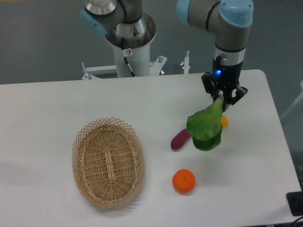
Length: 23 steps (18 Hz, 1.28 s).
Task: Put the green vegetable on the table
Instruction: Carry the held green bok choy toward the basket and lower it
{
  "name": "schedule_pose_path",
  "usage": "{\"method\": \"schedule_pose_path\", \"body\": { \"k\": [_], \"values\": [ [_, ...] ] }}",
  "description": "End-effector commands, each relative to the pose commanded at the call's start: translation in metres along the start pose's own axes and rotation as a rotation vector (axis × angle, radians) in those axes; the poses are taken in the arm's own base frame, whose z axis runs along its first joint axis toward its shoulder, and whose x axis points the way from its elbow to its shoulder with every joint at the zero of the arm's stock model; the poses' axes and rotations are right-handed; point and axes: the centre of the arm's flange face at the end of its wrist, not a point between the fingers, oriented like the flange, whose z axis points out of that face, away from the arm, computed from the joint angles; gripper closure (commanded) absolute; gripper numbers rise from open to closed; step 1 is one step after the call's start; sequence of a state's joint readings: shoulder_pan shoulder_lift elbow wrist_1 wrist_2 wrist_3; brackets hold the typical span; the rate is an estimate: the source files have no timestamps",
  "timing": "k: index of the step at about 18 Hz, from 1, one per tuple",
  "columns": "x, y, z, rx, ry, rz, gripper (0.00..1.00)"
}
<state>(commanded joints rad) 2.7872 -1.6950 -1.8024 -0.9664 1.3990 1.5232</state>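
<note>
One bench [57, 104] — white, with rounded corners. One woven wicker basket [108, 161], oval. One green vegetable [205, 126], leafy with a pale stalk end. One small purple eggplant-shaped piece [180, 140]. One orange [183, 181], round. One small yellow-orange piece [225, 121], mostly hidden behind the green leaves, so its kind cannot be told. That makes four food items in all — one of each sort, no duplicates. One robot arm [227, 23] with one tool [223, 100], which has two fingers. One arm base column [128, 42] at the far edge of the bench.
</note>
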Motion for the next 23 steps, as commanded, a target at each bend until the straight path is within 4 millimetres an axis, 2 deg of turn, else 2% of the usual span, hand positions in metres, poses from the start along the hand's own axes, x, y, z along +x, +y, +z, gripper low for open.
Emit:
{"method": "schedule_pose_path", "body": {
  "k": [4, 8, 11, 14, 17, 20, 23],
  "values": [
    [0.004, 0.001, 0.003, 0.000, 0.008, -0.001, 0.63],
    [0.020, 0.003, 0.015, -0.001, 0.030, -0.007, 0.63],
    [0.035, 0.003, 0.023, -0.002, 0.054, -0.006, 0.63],
    [0.059, 0.005, 0.041, -0.011, 0.101, -0.002, 0.63],
    [0.081, -0.013, 0.055, -0.040, 0.122, 0.041, 0.63],
    [0.109, -0.021, 0.069, -0.104, 0.161, 0.089, 0.63],
    [0.125, -0.035, 0.086, -0.105, 0.180, 0.147, 0.63]
  ]
}}
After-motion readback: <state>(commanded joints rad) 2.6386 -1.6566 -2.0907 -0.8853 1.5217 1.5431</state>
